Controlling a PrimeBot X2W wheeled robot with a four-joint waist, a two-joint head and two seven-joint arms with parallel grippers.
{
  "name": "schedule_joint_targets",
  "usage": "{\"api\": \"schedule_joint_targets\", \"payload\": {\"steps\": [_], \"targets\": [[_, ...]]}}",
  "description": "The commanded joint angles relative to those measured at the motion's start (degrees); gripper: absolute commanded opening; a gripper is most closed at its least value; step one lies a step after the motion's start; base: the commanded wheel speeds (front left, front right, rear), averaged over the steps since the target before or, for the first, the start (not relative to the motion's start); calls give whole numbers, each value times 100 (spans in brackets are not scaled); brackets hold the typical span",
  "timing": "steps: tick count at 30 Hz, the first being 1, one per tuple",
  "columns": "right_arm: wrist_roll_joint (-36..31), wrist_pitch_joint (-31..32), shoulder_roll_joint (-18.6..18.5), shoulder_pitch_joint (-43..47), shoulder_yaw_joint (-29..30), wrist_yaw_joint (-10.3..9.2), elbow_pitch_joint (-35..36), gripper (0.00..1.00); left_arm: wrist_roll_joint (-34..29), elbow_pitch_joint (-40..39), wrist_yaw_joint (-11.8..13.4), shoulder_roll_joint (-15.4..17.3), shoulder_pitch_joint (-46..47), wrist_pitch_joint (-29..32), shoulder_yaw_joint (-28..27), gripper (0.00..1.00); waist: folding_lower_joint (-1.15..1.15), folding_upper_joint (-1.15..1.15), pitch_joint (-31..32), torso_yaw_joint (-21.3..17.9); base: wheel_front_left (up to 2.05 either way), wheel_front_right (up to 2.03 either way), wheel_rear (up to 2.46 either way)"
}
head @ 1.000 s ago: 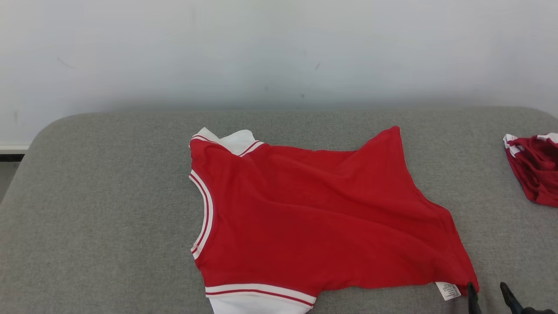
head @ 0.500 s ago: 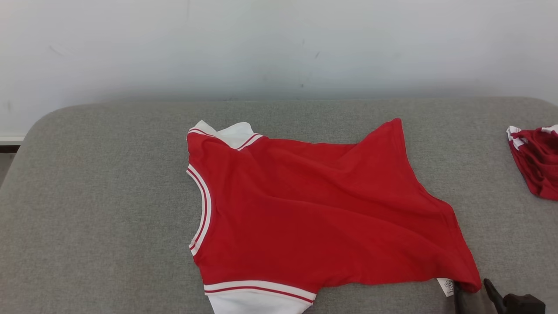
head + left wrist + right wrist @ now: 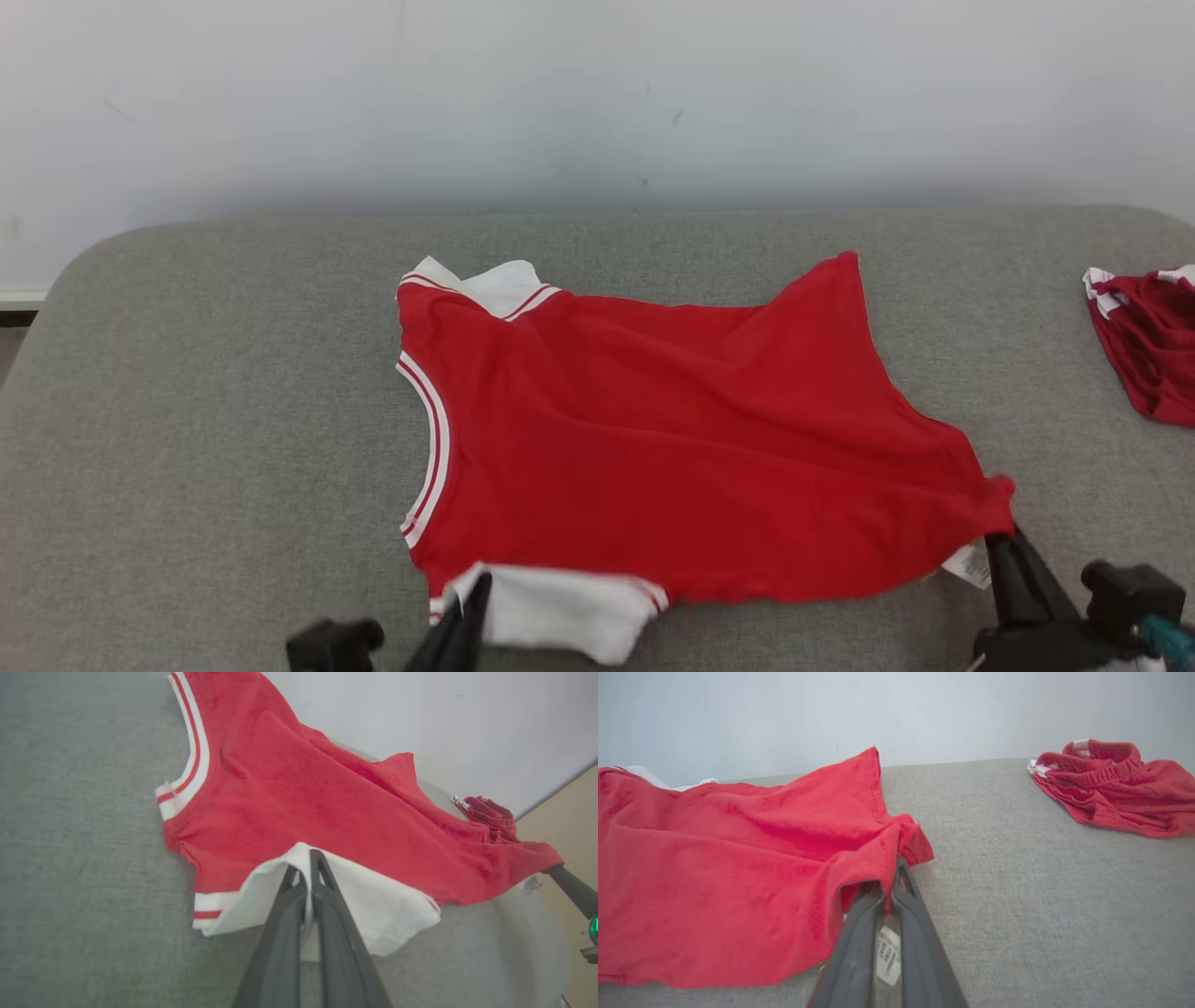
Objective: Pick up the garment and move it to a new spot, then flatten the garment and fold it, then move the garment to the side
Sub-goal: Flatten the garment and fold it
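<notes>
Red short-sleeved fabric garment with white trim (image 3: 691, 448), lying mid grey padded table (image 3: 233, 420), left gripper (image 3: 478, 583) pinching its white flap, right gripper (image 3: 1001, 546) pinching its red corner, both at table's near edge

Grey fabric surface (image 3: 233, 373) with rounded corners, plain pale wall (image 3: 597, 93) behind

1. We see the red shirt (image 3: 691, 439) as soft, matt knit cloth.
2. The grey padded surface (image 3: 215, 420) looks like coarse woven fabric.
3. The wall (image 3: 597, 93) is smooth and matt.
4. The left gripper (image 3: 306, 861) has dull, dark, plastic-looking fingers (image 3: 280, 933).
</notes>
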State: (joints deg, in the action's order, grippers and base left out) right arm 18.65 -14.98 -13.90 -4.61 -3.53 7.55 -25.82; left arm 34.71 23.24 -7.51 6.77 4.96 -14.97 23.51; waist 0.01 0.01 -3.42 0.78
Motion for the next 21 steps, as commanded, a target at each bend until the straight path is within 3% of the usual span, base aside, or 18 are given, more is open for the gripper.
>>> {"api": "schedule_joint_targets", "payload": {"steps": [1,7,13,21], "targets": [[62,-26,-106,-176,-92,-16,200,0,-27,-244,9,136,202,-23,-83,0,-1,-1,-29,-29,0,0,0],[274,25,-450,-1019,-561,-16,533,0,15,-921,9,666,1381,376,-338,0,-1,-1,-223,-122,0,0,0],[574,193,-721,-2287,-943,-16,486,0,175,-1189,9,939,2950,946,-544,0,-1,-1,-721,-242,0,0,0],[1016,710,-1023,-4983,-1276,-16,149,0,179,-440,21,1130,6161,1781,-722,0,-1,-1,-2087,-381,0,0,0]]}}
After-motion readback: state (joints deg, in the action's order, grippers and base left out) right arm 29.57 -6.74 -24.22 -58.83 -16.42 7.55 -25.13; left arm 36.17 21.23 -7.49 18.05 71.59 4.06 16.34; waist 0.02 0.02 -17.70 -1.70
